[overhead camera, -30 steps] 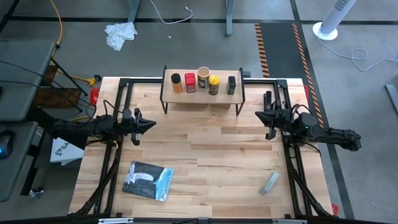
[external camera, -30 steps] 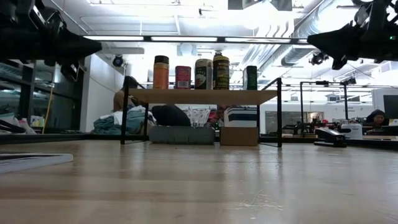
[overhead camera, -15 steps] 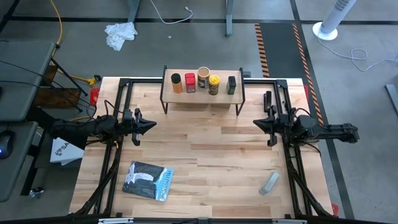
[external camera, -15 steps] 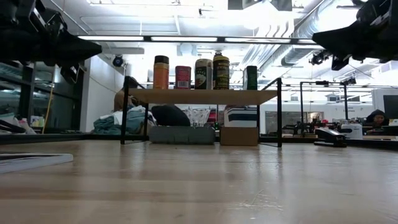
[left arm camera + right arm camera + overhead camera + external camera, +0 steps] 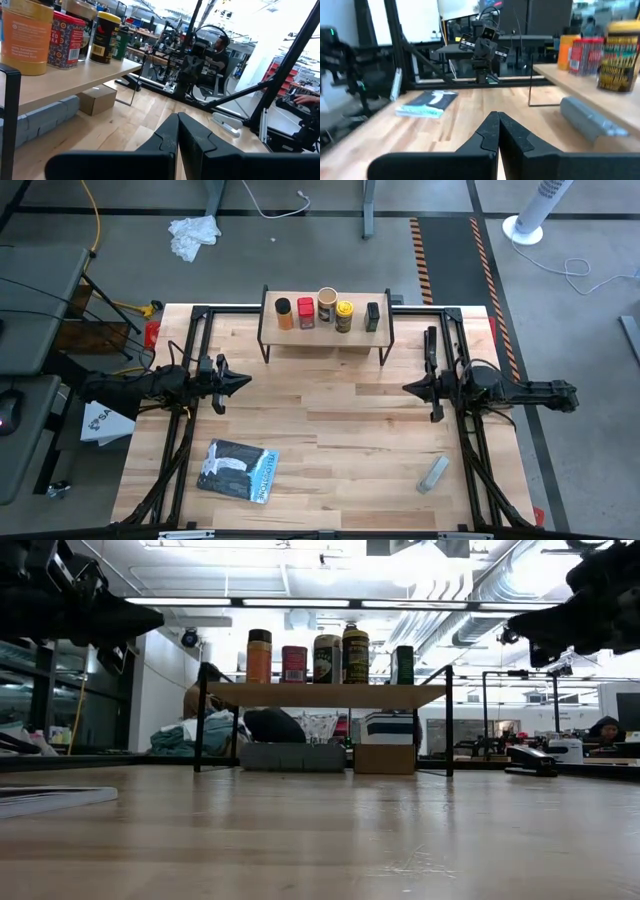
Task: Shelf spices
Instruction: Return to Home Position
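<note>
The shelf [image 5: 326, 332] stands on its black wire legs at the table's far middle. Five spices stand upright in a row on its plank: amber jar [image 5: 284, 313], red tin [image 5: 305, 312], tan cylinder [image 5: 327, 304], yellow jar [image 5: 344, 315], black tin [image 5: 372, 316]. The low view shows the same row, from the amber jar [image 5: 259, 656] to the black tin [image 5: 403, 665]. My left gripper [image 5: 245, 380] hovers shut over the table's left part. My right gripper [image 5: 405, 388] hovers shut over the right part. The two point at each other and hold nothing.
A flat blue-grey case [image 5: 238, 470] lies near the near left corner. A small grey bar [image 5: 432, 474] lies near the near right corner. Under the shelf sit a cardboard cube [image 5: 385, 758] and a long grey block [image 5: 292, 756]. Bare wood lies between the arms.
My right gripper has swung toward the table's near edge and a little toward the left. Its arm has turned from slanting to lying level across the table, and it has sunk slightly. It stays shut. The left arm and the spices have kept still.
</note>
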